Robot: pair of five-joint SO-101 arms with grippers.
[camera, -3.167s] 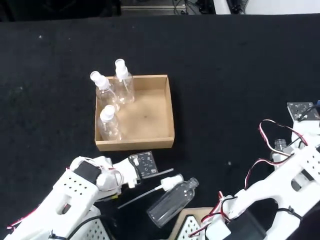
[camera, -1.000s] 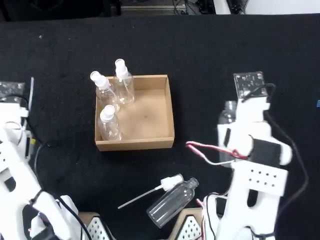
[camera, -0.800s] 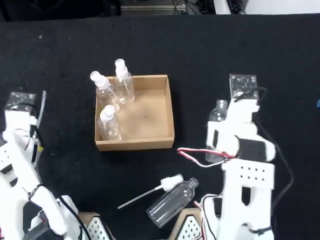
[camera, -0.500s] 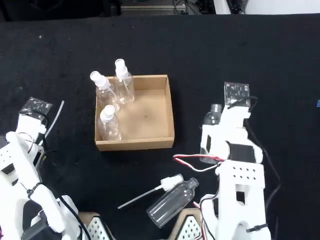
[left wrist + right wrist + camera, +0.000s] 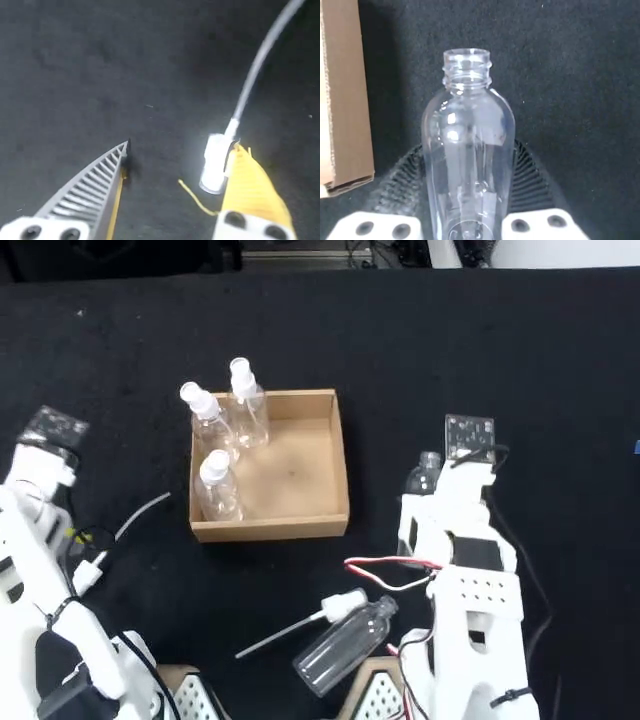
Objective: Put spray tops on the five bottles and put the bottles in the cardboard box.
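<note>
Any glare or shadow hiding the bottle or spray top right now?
Right wrist view: small bright glints on the clear uncapped plastic bottle, neck rim plainly readable. Left wrist view: the white spray top stands out bright against the black tabletop. High view: light looks even over the brown cardboard box.

A cardboard box [image 5: 300, 528] is set near the middle of the table [image 5: 450, 340]. Three topped bottles are stood inside it along its left wall: one [image 5: 247, 405] at the back, one [image 5: 212, 425] just left of and in front of that, and one [image 5: 220, 490] near the front-left corner. Right of the box, apart from it, an open bottle [image 5: 424, 476] is held between the fingers of the right gripper [image 5: 468, 160]. In front of the box, a second open bottle [image 5: 345, 645] is laid on its side, with a loose spray top [image 5: 342, 604] just beside its neck and its tube pointed left. Well left of the box, another spray top [image 5: 215, 167] is seen against one finger of the left gripper [image 5: 181, 146], whose jaws are spread apart.
</note>
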